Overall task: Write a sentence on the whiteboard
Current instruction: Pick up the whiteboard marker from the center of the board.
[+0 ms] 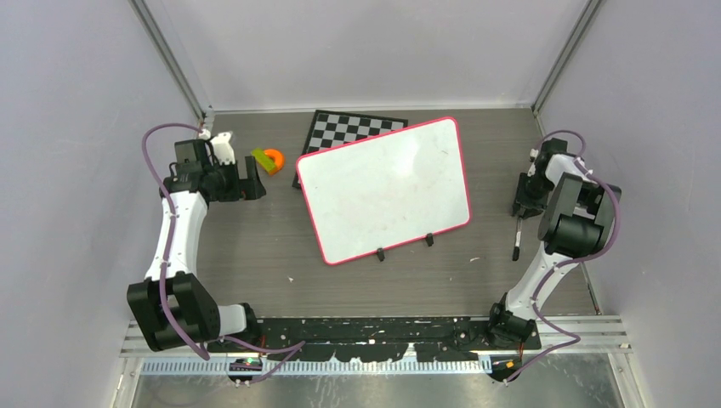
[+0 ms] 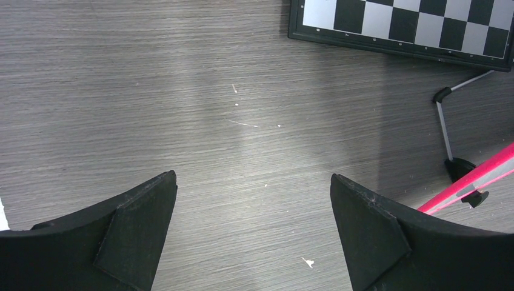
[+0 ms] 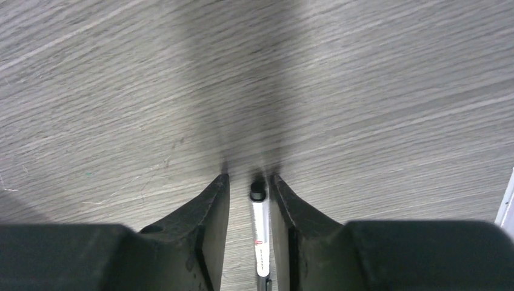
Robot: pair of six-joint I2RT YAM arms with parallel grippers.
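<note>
The whiteboard [image 1: 383, 189] lies tilted mid-table, white with a pink-red frame and two black clips on its near edge. Its face looks blank, and the sentence is not in view. A white marker [image 1: 516, 238] with a black end lies on the table to the right of the board. My right gripper [image 1: 521, 207] is down over its far end. In the right wrist view the marker [image 3: 259, 224] sits between the fingers of the right gripper [image 3: 250, 177], against the right one, with a gap on the left. My left gripper [image 1: 253, 189] hovers wide open over bare table left of the board.
A black-and-white checkerboard [image 1: 349, 129] lies behind the whiteboard, partly under it. An orange and green object [image 1: 269, 159] sits beside my left gripper. The left wrist view shows the checkerboard [image 2: 412, 24], the board's pink edge [image 2: 479, 182] and a thin wire stand [image 2: 445, 130].
</note>
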